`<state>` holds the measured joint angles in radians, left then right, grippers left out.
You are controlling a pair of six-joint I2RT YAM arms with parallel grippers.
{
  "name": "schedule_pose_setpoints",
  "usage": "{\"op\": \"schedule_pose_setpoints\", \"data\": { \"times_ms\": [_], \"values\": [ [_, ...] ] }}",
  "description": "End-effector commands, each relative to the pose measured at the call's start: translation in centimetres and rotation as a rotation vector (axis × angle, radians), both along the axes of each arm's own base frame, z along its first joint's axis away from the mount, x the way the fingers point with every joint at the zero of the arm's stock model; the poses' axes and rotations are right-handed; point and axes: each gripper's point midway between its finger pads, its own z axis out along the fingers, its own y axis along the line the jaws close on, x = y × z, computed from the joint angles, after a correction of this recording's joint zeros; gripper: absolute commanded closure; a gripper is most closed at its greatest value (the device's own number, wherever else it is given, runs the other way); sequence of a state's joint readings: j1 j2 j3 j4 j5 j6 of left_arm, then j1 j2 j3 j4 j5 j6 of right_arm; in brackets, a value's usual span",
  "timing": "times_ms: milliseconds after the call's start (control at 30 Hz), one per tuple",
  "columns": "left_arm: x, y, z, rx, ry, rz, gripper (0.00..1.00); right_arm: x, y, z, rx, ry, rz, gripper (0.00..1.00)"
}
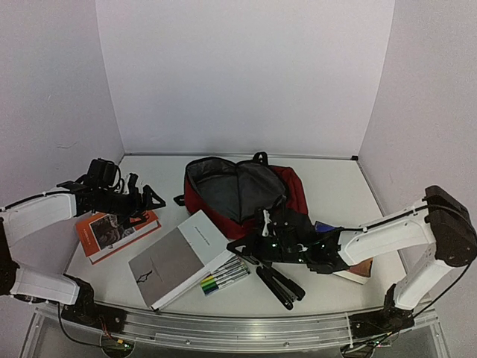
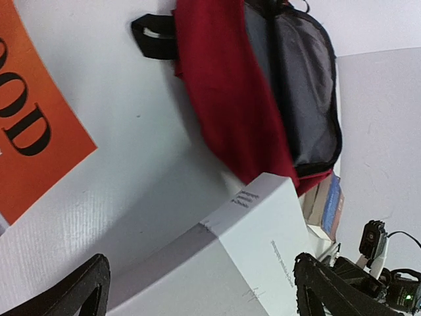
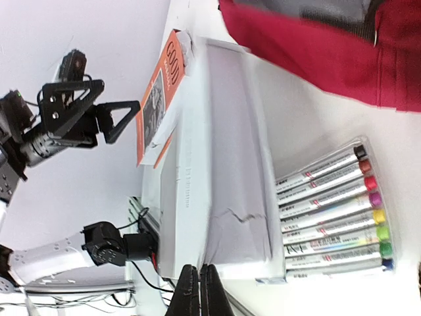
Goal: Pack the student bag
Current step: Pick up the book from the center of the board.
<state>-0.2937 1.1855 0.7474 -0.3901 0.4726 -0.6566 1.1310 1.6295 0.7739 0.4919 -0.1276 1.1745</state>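
So, left arm: we see it stretched from the left edge toward the middle of the table (image 1: 335, 186), forearm about level and raised above the surface.
Left gripper (image 1: 149, 203): its fingers stand wide apart with nothing between them; in the wrist view they frame the white book from above.
Orange book (image 1: 115, 231): it lies flat at the left, below the left gripper and apart from it.
White book (image 1: 182, 257): a large book at near centre, its right side raised by the right gripper, its far corner just beside the bag; we cannot tell whether they touch.
Marker pack (image 1: 223, 277): a clear sleeve of coloured markers lies just beside the white book's right edge, caps running from black through red, yellow and green to blue.
Student bag (image 1: 279, 186): it lies at the far middle of the table, its main compartment unzipped and spread wide; we see grey lining inside.
Right gripper (image 1: 240, 244): its fingers are closed on the white book's edge, low in front of the bag's near side and pointing left.
Black object (image 1: 279, 285): a long, dark thing just right of the markers; we cannot name it.
Right arm: it reaches low from the right edge leftward across the near table.
Stacked books (image 1: 356, 270): they lie to the right of the bag, partly hidden under the right arm.
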Motion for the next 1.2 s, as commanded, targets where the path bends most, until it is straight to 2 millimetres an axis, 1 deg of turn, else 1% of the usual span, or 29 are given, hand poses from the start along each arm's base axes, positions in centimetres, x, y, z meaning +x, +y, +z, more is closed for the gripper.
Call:
{"op": "schedule_pose_setpoints", "data": {
  "times_ms": [0,67,133,233,367,433,500,633,800,900,1033,1100,1167],
  "values": [
    [0.1,-2.7,2.4,-0.111,-0.103,-0.132,0.03,0.2,-0.8,4.2,-0.07,-0.133,-0.013,1.0],
    [-0.4,-3.6,2.3,-0.129,-0.113,-0.177,0.03,0.1,-1.1,5.1,-0.099,-0.179,0.008,1.0],
    [-0.9,-4.8,2.5,-0.154,-0.136,-0.236,0.03,0.1,-1.3,5.9,-0.132,-0.237,0.031,1.0],
    [-1.9,-6.4,3.1,-0.201,-0.175,-0.324,0.03,0.2,-1.5,7.6,-0.169,-0.349,0.075,1.0],
    [-2.5,-7.6,2.8,-0.212,-0.185,-0.39,0.03,-0.2,-1.9,10.5,-0.191,-0.515,0.158,1.0],
    [-2.8,-8.3,2.8,-0.233,-0.19,-0.428,0.03,-0.2,-2.4,11.8,-0.18,-0.563,0.18,1.0],
    [-3.3,-9.0,3.1,-0.264,-0.209,-0.473,0.03,0.6,-3.2,12.6,-0.169,-0.586,0.178,1.0],
    [-3.6,-9.9,2.8,-0.298,-0.235,-0.521,0.02,2.1,-4.8,12.5,-0.135,-0.576,0.217,1.0],
    [-3.9,-11.1,2.6,-0.322,-0.248,-0.589,0.02,2.7,-5.2,11.9,-0.09,-0.557,0.306,1.0],
    [-3.8,-11.9,2.5,-0.313,-0.265,-0.619,0.02,3.1,-5.3,11.9,-0.078,-0.549,0.315,1.0],
    [-2.7,-12.2,2.0,-0.282,-0.292,-0.606,0.02,3.7,-5.8,11.7,-0.077,-0.527,0.291,1.0],
    [-1.9,-12.1,1.5,-0.243,-0.307,-0.578,0.02,4.3,-6.1,10.9,-0.09,-0.488,0.254,1.0],
    [-1.5,-12.1,1.4,-0.232,-0.315,-0.569,0.02,4.9,-6.5,9.8,-0.111,-0.448,0.212,1.0]
  ]
}}
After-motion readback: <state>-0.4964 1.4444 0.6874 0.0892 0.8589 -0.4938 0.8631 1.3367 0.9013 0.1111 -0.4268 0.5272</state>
